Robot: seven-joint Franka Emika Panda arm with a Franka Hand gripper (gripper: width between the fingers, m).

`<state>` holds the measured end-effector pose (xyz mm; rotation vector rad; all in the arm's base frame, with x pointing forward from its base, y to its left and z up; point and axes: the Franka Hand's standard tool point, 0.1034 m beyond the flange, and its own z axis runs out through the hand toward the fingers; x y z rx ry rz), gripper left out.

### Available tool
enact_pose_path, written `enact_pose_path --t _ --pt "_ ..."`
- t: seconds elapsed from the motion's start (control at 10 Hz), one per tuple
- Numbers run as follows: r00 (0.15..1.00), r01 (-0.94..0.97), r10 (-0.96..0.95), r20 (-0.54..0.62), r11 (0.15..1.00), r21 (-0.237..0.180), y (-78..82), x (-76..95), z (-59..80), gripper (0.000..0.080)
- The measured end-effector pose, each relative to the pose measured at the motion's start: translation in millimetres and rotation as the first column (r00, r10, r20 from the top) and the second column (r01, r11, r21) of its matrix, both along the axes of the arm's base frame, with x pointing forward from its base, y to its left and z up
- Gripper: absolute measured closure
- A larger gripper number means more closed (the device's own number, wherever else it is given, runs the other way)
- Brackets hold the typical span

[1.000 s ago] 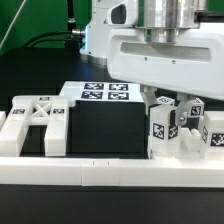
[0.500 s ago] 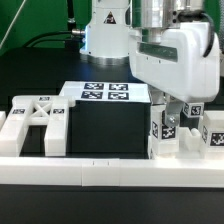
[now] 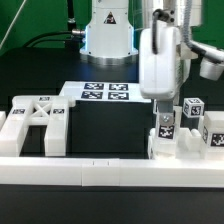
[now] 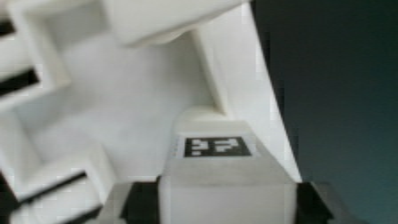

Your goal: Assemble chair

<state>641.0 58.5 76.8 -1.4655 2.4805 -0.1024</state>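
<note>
Gripper (image 3: 161,108) straight down on an upright tagged leg (image 3: 163,128) at the exterior view's right, jaws on either side of it in the wrist view; pinching it. Chair not yet one piece: X-braced panel (image 3: 35,122) lying well apart at the exterior view's left, one more blocky leg and a small tagged cube just beside the first, all behind the front border rail (image 3: 100,170), marker board (image 3: 105,93) further back. Probably light, rigid moulded plastic, so no give under a squeeze and little fear of crushing; smooth faces, though, likely slippery. Best taken across two flat opposite sides, near mid-height, square on, to stop twisting in the grip. Keep off the printed tag where possible.
</note>
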Motion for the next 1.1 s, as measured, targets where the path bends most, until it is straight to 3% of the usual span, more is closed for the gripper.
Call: enact_pose_path --t 0.2,0.3,0.5,0.9,1.1 --pt "0.998 0.064 -0.064 -0.001 0.998 0.024 -0.2 0.3 0.0 0.0511" --pt "1.0 0.005 -0.005 0.002 1.0 0.008 -0.8 0.1 0.0 0.0511" --pt "0.994 -0.107 0.107 -0.02 0.994 -0.007 -5.3 -0.7 1.5 0.019" --pt "0.916 -0.401 0.401 -0.014 0.912 -0.087 -6.7 -0.5 0.6 0.0151" --pt "0.785 -0.616 0.618 -0.029 0.775 -0.14 -10.3 -0.5 2.5 0.0151"
